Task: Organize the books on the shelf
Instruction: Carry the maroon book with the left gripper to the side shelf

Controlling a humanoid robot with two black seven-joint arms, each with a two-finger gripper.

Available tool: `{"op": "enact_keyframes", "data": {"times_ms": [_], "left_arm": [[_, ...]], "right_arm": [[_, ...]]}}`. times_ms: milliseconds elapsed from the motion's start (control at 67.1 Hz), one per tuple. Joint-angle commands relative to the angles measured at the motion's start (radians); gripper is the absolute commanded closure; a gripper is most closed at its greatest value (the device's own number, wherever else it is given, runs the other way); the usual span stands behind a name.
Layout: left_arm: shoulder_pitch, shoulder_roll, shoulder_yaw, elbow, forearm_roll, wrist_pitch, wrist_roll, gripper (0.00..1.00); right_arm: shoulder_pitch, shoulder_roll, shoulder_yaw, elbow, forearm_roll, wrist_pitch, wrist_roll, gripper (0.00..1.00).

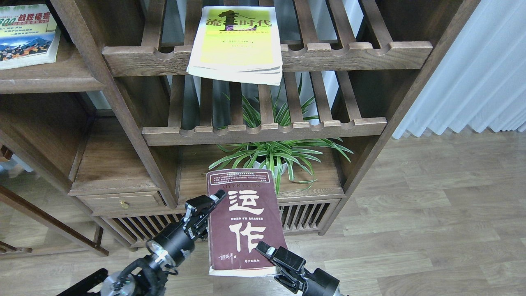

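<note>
I hold the thick maroon book (242,222) with big cream characters face up in the air, in front of the lower part of the bookcase. My left gripper (211,202) is shut on its left edge. My right gripper (266,251) is open at its lower right corner. The yellow-green book (237,41) lies on the upper slatted rack (370,53), overhanging its front rail. The white "300" book (25,35) lies flat on the solid dark shelf (53,78) at the top left.
A second slatted rack (263,132) sits below the first. A spider plant (279,154) stands on the board under it, just beyond the maroon book. A drawer with a brass knob (123,203) is at lower left. A white curtain (472,65) hangs at the right.
</note>
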Motion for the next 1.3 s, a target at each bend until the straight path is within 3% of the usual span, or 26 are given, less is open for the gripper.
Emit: {"op": "enact_keyframes", "data": {"times_ms": [0, 268, 492, 745, 909, 1281], "left_arm": [[-0.002, 0.079, 0.001, -0.006, 0.027, 0.000, 0.008, 1.00], [0.009, 0.298, 0.001, -0.029, 0.111, 0.000, 0.014, 1.00], [0.003, 0.530, -0.005, -0.067, 0.117, 0.000, 0.076, 1.00], [-0.034, 0.754, -0.028, -0.143, 0.117, 0.000, 0.077, 0.99], [-0.034, 0.920, -0.101, -0.202, 0.117, 0.000, 0.077, 0.99], [-0.036, 1.121, -0.319, -0.201, 0.110, 0.000, 0.072, 0.99]], "right_arm": [[0.008, 0.000, -0.001, -0.018, -0.001, 0.000, 0.000, 0.00], [0.020, 0.000, 0.019, -0.037, -0.001, 0.000, 0.000, 0.00], [0.015, 0.000, 0.037, -0.037, -0.002, 0.000, 0.000, 0.00], [0.008, 0.000, 0.037, -0.037, -0.004, 0.000, 0.000, 0.00], [0.018, 0.000, 0.034, -0.040, -0.005, 0.000, 0.000, 0.00], [0.075, 0.000, 0.018, -0.095, -0.008, 0.000, 0.000, 0.00]]}}
